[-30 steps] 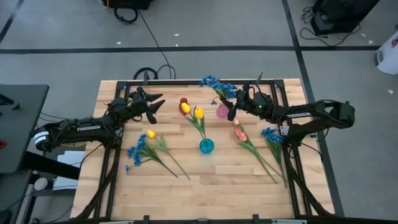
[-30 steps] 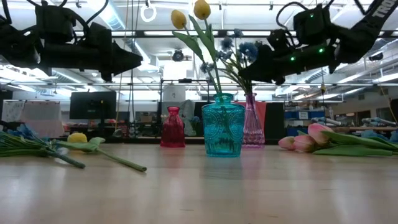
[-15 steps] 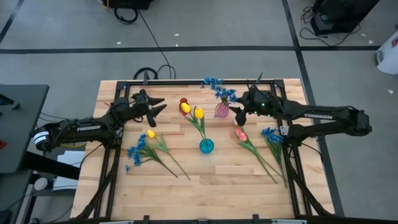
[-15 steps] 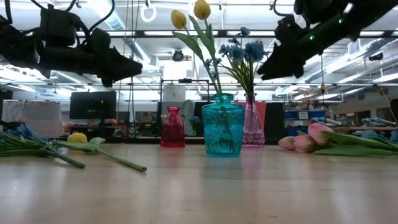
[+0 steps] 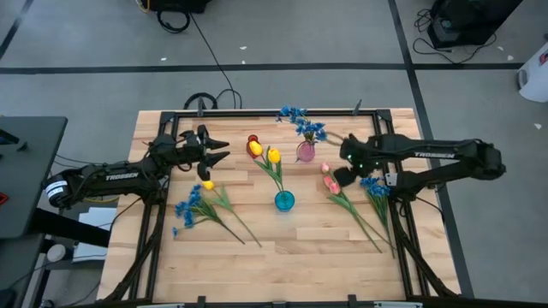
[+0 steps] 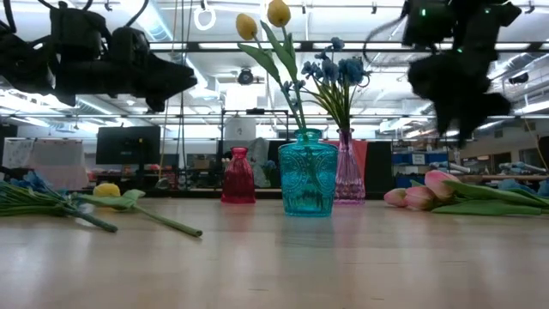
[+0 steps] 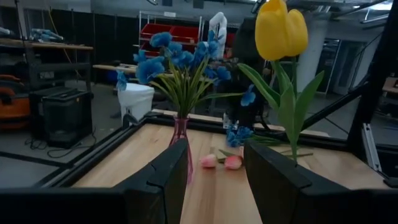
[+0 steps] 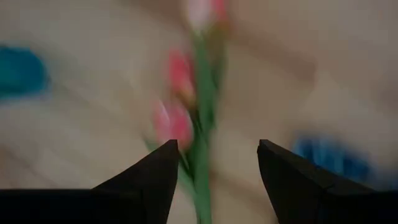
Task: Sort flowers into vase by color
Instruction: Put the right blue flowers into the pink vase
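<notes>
A wooden table [image 5: 257, 257] stands on a grey floor, with a busy workshop room behind it. Three pink tulip buds [image 5: 330, 182] lie on the table's right side, their long green stems pointing toward the near edge. A blue sprig [image 5: 374, 186] lies just beside them. On the left side lie more blue sprigs [image 5: 187, 208] and one yellow tulip bud [image 5: 208, 184]. Two yellow tulips [image 5: 264, 154] already stand in the teal vase [image 5: 284, 201], and blue flowers [image 5: 301, 122] stand in the pink vase [image 5: 306, 152]. A red vase [image 6: 238, 177] has nothing in it yet.

I think the pink tulips are light and bendy. The buds look soft and could get squashed, so the best place to pinch is the thin stem, a little below the bud. The stem lies flat, so the fingers must go low.

The right gripper [image 5: 348, 154] hangs above the pink tulips, pointing down at them, with its fingers [image 8: 147, 180] wide apart and nothing between them. The left gripper [image 5: 214, 154] waits up in the air over the table's left side, fingers [image 7: 163, 180] partly apart and holding nothing.
</notes>
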Tool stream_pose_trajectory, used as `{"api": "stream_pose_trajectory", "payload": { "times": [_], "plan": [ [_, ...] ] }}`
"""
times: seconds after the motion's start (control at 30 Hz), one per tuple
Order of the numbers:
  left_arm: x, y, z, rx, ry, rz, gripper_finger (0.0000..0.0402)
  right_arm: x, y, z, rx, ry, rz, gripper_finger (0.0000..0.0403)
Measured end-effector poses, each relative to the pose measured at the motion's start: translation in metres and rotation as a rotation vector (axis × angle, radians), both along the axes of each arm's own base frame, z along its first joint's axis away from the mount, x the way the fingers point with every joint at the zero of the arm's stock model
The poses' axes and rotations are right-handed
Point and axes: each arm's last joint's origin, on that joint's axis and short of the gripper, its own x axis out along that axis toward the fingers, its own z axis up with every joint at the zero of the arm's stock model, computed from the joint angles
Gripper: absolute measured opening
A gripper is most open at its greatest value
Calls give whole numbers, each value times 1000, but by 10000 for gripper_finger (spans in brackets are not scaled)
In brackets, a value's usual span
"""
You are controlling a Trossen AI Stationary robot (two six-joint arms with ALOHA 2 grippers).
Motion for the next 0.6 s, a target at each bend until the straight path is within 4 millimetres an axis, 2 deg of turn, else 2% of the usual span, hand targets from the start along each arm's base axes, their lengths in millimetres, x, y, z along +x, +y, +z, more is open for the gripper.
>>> {"api": "stream_pose_trajectory", "payload": {
  "times": [0.1, 0.23, 0.43, 0.6],
  "plan": [
    [0, 0, 0, 0, 0, 0, 163, 0, 10, -12, 159, 169, -36, 229],
    [0, 0, 0, 0, 0, -1, 163, 2, 26, -23, 314, 317, 5, 229],
    [0, 0, 0, 0, 0, -1, 163, 8, 50, -31, 385, 395, 76, 229],
    [0, 0, 0, 0, 0, -2, 163, 3, 70, -40, 405, 472, 83, 228]
  ]
}}
